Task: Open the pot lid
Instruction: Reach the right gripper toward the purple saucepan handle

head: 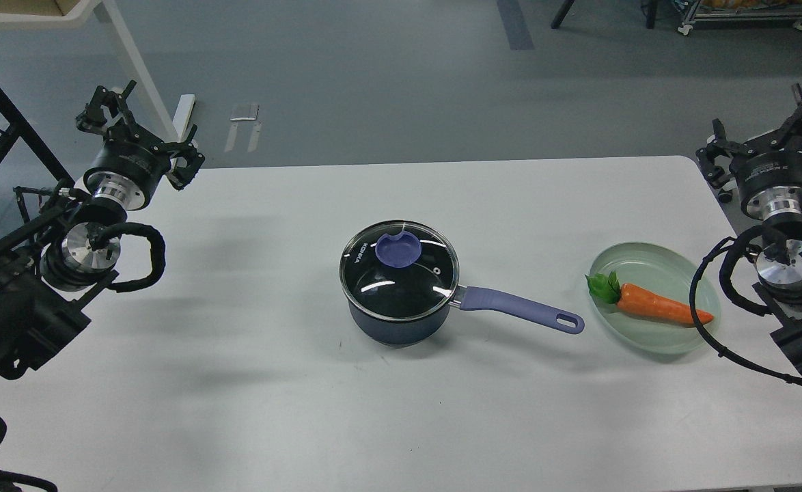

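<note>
The dark-blue pot (pixel 401 321) stands at the middle of the white table, its long lavender handle (pixel 520 309) pointing right. The glass lid (pixel 399 270) sits flat on the pot, closing it, with its purple knob (pixel 399 249) toward the back. My left gripper (pixel 145 133) hovers over the table's far left corner, well away from the pot, fingers spread and holding nothing. My right gripper (pixel 763 133) is raised beyond the table's far right edge, likewise open and with nothing in it.
A pale green plate (pixel 654 263) with an orange carrot (pixel 657 306) lies right of the handle's end. A black cable from my right arm loops over the plate's right rim. White table legs and a black frame stand behind the left arm.
</note>
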You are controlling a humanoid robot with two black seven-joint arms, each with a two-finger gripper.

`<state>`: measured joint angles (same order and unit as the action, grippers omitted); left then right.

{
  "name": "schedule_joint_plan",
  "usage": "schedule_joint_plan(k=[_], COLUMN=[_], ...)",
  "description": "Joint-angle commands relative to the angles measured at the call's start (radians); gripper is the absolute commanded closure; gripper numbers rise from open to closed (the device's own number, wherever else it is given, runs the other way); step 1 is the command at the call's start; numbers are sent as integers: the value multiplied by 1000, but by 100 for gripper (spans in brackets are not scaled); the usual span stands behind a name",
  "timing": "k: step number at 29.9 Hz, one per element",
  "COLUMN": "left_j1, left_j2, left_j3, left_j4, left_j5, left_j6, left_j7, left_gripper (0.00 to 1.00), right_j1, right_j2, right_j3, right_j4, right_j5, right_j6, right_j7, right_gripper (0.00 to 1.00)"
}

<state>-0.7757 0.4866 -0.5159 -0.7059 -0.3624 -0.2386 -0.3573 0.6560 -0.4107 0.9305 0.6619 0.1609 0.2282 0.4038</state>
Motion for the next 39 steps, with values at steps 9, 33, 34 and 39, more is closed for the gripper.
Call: schedule_joint_plan(k=[9, 33, 34, 39], left_j1=[19, -20, -20, -14], left_j2=[6, 17, 24, 52], left_j3=[10, 19, 19, 30], left_j4=[11, 106, 105, 105], left_j5=[0, 120, 122, 126], left_j6=[31, -16, -21, -80], left_j7=[0, 14, 15, 17], left_gripper=[1, 1, 1, 1], right_j1=[13, 654, 686, 821], right_j2=[-14, -295, -293, -275], right_j3=[-12, -955, -996, -1219], right_j4=[22, 358, 375, 522], right_j5=[-4, -426, -492, -803], right_j6=[2, -32, -36, -79], right_j7=[-2, 3, 3, 6], right_gripper=[0, 0, 0, 0])
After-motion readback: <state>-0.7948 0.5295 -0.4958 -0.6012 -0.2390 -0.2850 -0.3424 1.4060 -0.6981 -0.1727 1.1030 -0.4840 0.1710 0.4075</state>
